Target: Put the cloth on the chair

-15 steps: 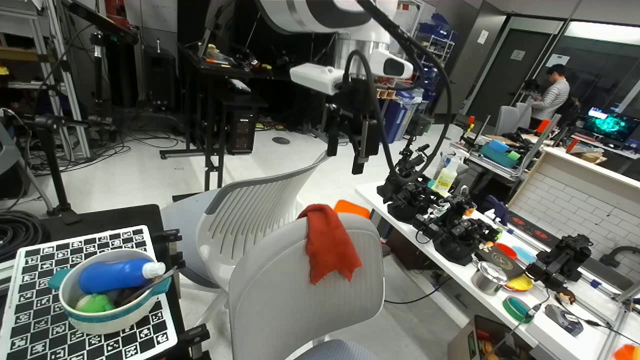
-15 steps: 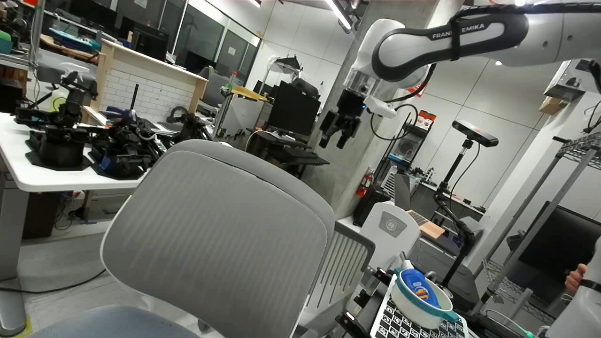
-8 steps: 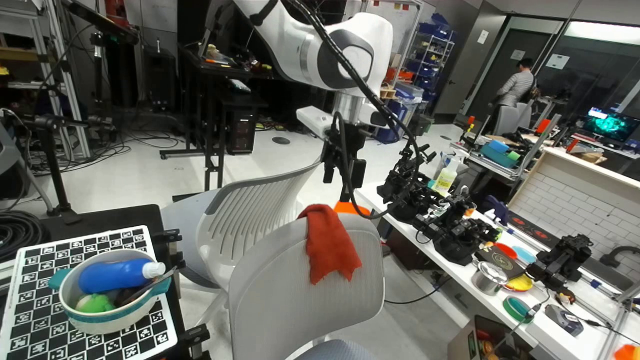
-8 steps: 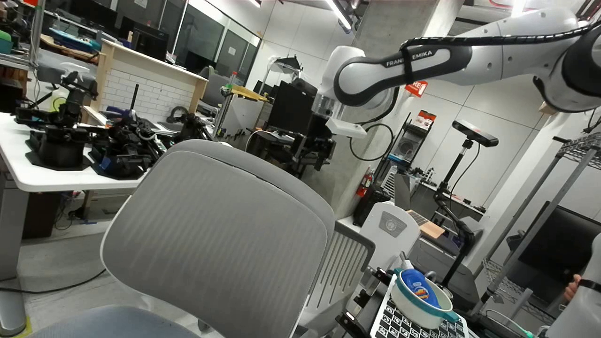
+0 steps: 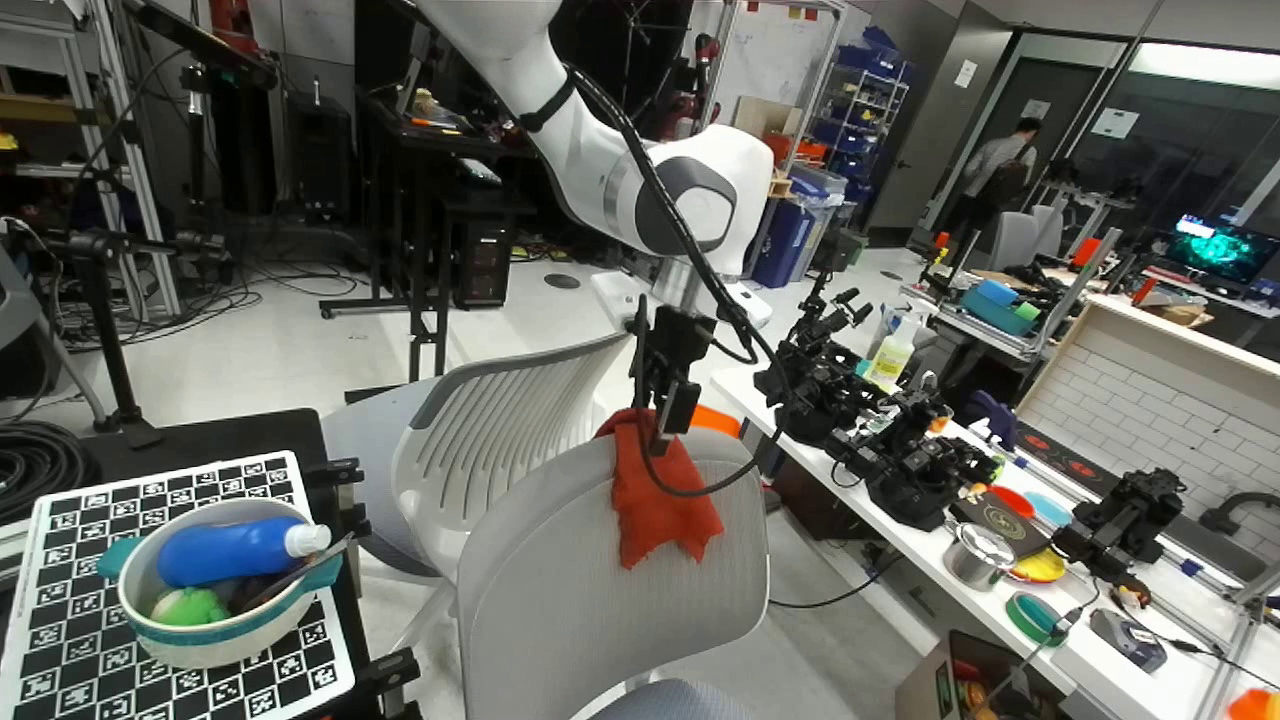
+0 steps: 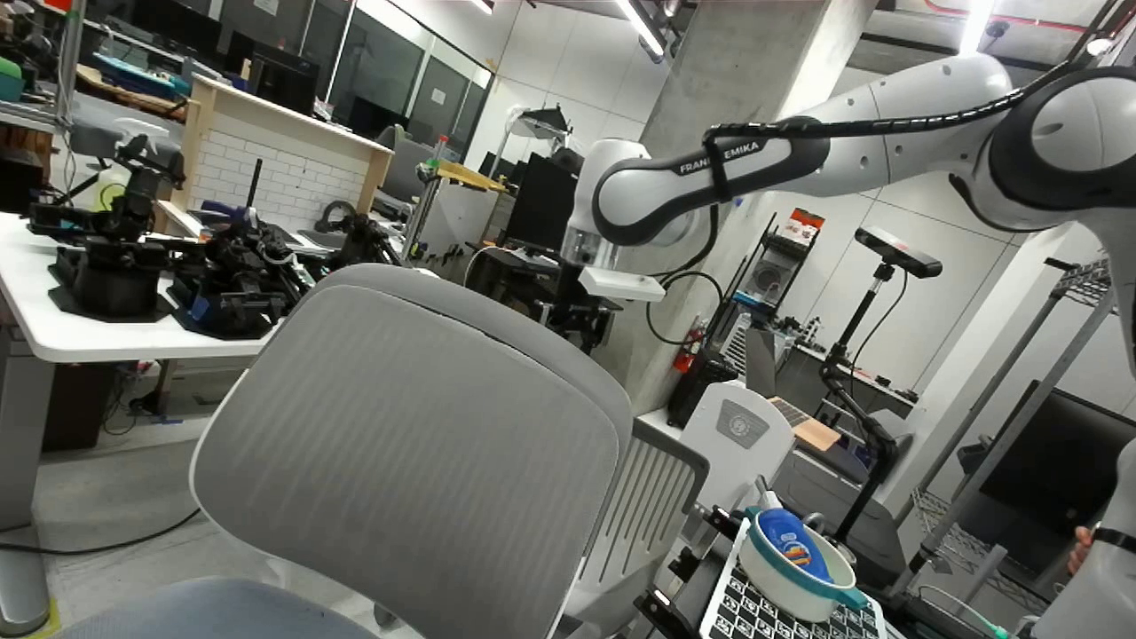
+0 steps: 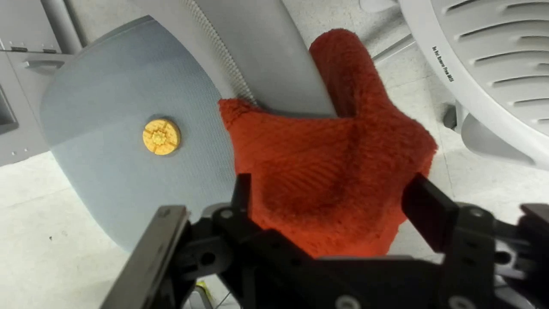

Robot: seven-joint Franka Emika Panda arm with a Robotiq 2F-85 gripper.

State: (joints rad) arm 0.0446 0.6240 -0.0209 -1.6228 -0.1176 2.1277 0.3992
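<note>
The limp orange-red cloth point(image 5: 660, 515) hangs over the top edge of the large pale grey chair back point(image 5: 590, 610). In the wrist view, the cloth point(image 7: 309, 171) is draped over the chair's edge point(image 7: 274, 56), and part of it hangs beyond. My gripper point(image 7: 330, 189) is open, with the cloth seen between its fingertips; I cannot tell whether they touch it. In an exterior view the gripper point(image 5: 657, 420) overlaps the cloth's upper part. In an exterior view the gripper point(image 6: 581, 333) is partly hidden behind the chair back point(image 6: 408, 444), and the cloth does not show there.
A white slotted chair point(image 5: 520, 430) stands close beside. A pot point(image 5: 200, 650) with a blue bottle point(image 5: 230, 550) sits on a patterned board point(image 5: 60, 610). A white table point(image 5: 930, 560) carries several small black arms. A yellow round object point(image 7: 161, 136) shows over the seat point(image 7: 98, 107).
My gripper has come down to the cloth at the chair's top edge, staying open. It moved left and down in an exterior view. The cloth and the chair have not moved.
</note>
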